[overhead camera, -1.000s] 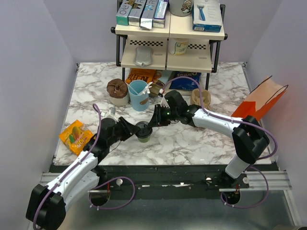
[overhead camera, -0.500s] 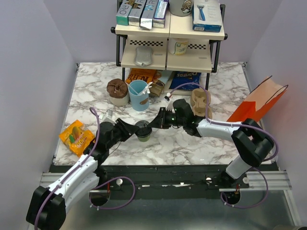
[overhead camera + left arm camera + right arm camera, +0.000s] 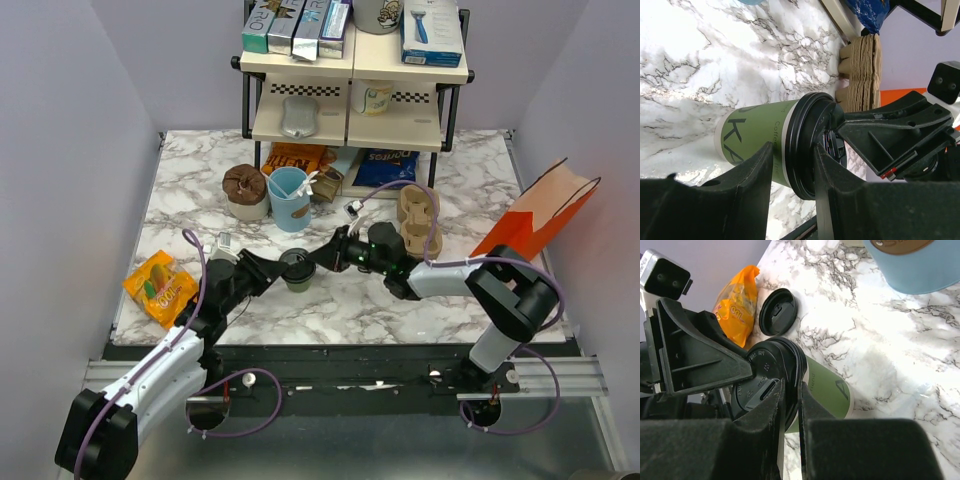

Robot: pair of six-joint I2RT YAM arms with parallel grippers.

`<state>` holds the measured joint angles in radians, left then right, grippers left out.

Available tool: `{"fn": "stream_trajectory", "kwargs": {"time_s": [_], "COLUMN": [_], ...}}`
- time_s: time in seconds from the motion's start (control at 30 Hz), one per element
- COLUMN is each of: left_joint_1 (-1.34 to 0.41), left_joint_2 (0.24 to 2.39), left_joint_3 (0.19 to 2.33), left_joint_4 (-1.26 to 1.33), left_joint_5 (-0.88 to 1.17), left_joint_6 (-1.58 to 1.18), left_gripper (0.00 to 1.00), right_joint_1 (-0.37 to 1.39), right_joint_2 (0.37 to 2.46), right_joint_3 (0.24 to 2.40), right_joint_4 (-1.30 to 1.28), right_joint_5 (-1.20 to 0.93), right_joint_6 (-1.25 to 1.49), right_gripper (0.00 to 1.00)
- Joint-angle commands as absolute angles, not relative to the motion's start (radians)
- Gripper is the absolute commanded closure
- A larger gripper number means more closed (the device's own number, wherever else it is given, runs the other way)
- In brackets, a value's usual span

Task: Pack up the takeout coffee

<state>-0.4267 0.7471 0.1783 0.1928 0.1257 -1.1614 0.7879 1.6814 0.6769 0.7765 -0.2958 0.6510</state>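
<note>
The left gripper [image 3: 794,152] grips the coffee cup [image 3: 752,132] by its lid's rim; facing it, the right gripper [image 3: 790,390] pinches the lid's rim.

We see 2 arms, left arm [image 3: 165,362] & right arm [image 3: 450,275]: white link shells, black joints, black bases. Purple cables [image 3: 206,268] run along each & loop by the bases. Left gripper [image 3: 792,151] & right gripper [image 3: 790,386]: matte black, grainy fingers, angular wedge-shaped housings. Right gripper's housing has a small red tab.
</note>
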Motion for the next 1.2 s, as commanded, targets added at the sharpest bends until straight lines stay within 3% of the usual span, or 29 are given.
{"fn": "stream_trajectory", "kwargs": {"time_s": [0.0, 0.3, 0.43, 0.47, 0.57, 1.17], "left_joint_1": [-0.442, -0.442, -0.442, -0.442, -0.442, -0.442], "left_joint_2": [0.773, 0.762, 0.761, 0.752, 0.723, 0.526], "left_joint_3": [0.126, 0.239, 0.293, 0.299, 0.314, 0.350], "left_joint_4": [-0.022, 0.018, 0.002, 0.002, -0.028, -0.247], "left_joint_5": [0.161, 0.227, 0.213, 0.216, 0.218, 0.146], "left_joint_6": [-1.137, -1.097, -1.075, -1.066, -1.057, -1.020], "left_gripper": [0.60, 0.30, 0.17, 0.10, 0.01, 0.01], "right_joint_1": [0.811, 0.811, 0.811, 0.813, 0.811, 0.851], "right_joint_2": [1.709, 1.640, 1.649, 1.655, 1.657, 1.618], "right_joint_3": [0.627, 0.899, 0.985, 0.994, 1.011, 1.034], "right_joint_4": [0.545, 0.218, 0.115, 0.097, 0.077, -0.086], "right_joint_5": [-0.181, -0.224, -0.224, -0.229, -0.247, -0.087], "right_joint_6": [0.519, 0.607, 0.640, 0.638, 0.638, 0.578], "right_gripper": [0.80, 0.64, 0.53, 0.46, 0.40, 0.39]}}
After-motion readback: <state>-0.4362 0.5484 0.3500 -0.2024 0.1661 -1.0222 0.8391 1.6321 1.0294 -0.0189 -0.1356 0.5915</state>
